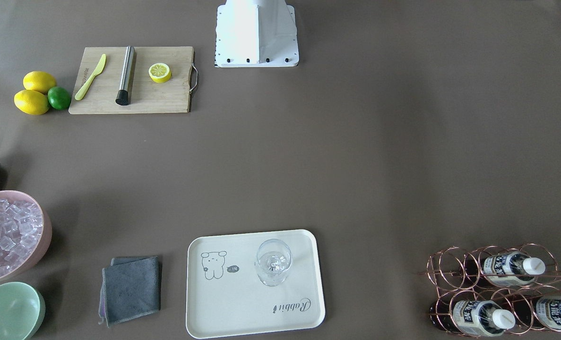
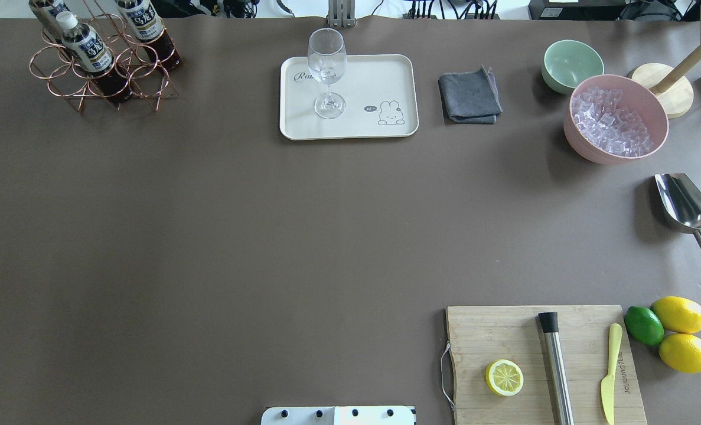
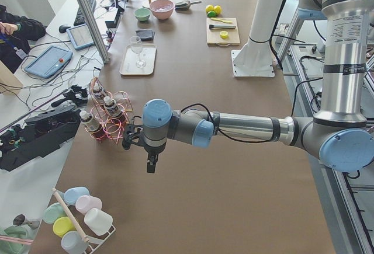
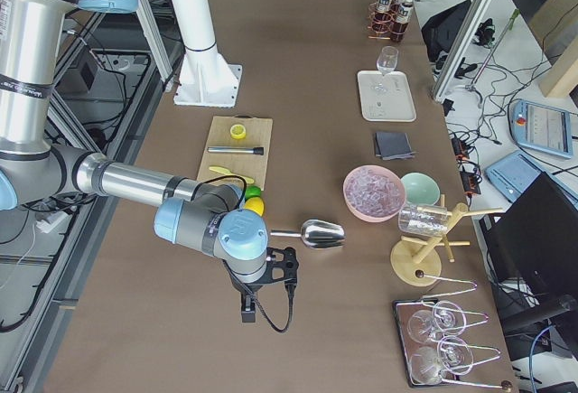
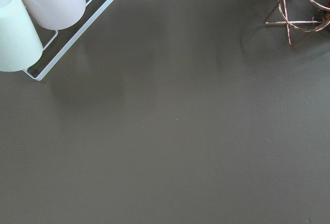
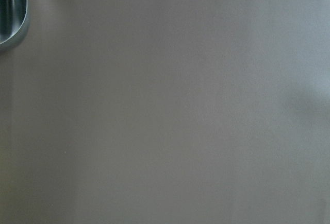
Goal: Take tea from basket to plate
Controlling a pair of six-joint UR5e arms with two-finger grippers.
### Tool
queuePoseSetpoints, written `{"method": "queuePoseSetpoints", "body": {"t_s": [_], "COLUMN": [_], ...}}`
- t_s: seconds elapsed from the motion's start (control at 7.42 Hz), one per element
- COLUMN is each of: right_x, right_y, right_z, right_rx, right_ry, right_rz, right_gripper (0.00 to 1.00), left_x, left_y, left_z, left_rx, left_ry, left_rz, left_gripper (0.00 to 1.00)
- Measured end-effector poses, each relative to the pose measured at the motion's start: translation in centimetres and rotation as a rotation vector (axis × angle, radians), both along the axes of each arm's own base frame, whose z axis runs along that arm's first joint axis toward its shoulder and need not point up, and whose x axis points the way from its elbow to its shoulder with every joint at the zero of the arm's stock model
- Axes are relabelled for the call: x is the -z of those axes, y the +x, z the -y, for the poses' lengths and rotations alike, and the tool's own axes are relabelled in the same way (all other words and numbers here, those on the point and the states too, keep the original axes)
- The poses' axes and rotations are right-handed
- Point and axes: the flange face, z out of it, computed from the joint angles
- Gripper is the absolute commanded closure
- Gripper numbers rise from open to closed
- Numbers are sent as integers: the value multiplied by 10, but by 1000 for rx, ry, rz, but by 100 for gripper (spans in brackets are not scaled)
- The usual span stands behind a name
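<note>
Three tea bottles [image 2: 84, 44] with white caps stand in the copper wire basket [image 2: 67, 74] at the table's far left corner. They also show in the front view [image 1: 507, 267]. The cream plate [image 2: 385, 77] lies at the far middle with a wine glass [image 2: 326, 71] standing on it. My left gripper [image 3: 151, 165] shows only in the exterior left view. It hangs over bare table just beside the basket [image 3: 120, 128], and I cannot tell if it is open. My right gripper [image 4: 248, 307] shows only in the exterior right view, near the metal scoop [image 4: 321, 233], and its state is unclear.
A grey cloth [image 2: 469, 94], a mint bowl [image 2: 571, 62] and a pink bowl of ice [image 2: 616, 127] stand right of the plate. A cutting board [image 2: 504, 336] with half a lemon, a muddler and a knife lies near right, with lemons and a lime beside it. A rack of cups [image 5: 31, 18] stands near the left gripper.
</note>
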Motion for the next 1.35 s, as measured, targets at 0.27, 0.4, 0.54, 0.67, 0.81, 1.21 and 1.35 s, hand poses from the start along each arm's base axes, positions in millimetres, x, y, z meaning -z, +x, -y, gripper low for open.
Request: {"method": "queuePoseSetpoints", "body": {"t_s": [0.27, 0.4, 0.54, 0.67, 0.81, 1.21, 1.35], "right_x": [12, 27, 40, 49, 52, 53, 52], "right_y": [-19, -38, -52, -62, -67, -71, -72], "right_z": [19, 35, 44, 48, 50, 51, 51], "right_rx": [9, 3, -4, -6, -5, 5, 8], "right_ry": [-13, -29, -41, -46, -48, -47, -49], "right_rz": [3, -2, 5, 16, 22, 25, 24], "right_gripper": [0, 0, 0, 0, 0, 0, 0], "left_x": [-2, -3, -4, -3, 1, 51, 69], "left_y": [1, 0, -1, -2, -3, -4, -1], "left_z": [3, 5, 6, 6, 7, 19, 28], "left_rx": [-23, -42, -50, -53, -52, -44, -72], "left_ry": [-7, -3, -1, 3, 13, 131, 193], "left_rz": [5, 11, 14, 15, 15, 105, 146], "left_gripper": [1, 1, 1, 1, 1, 1, 2]}}
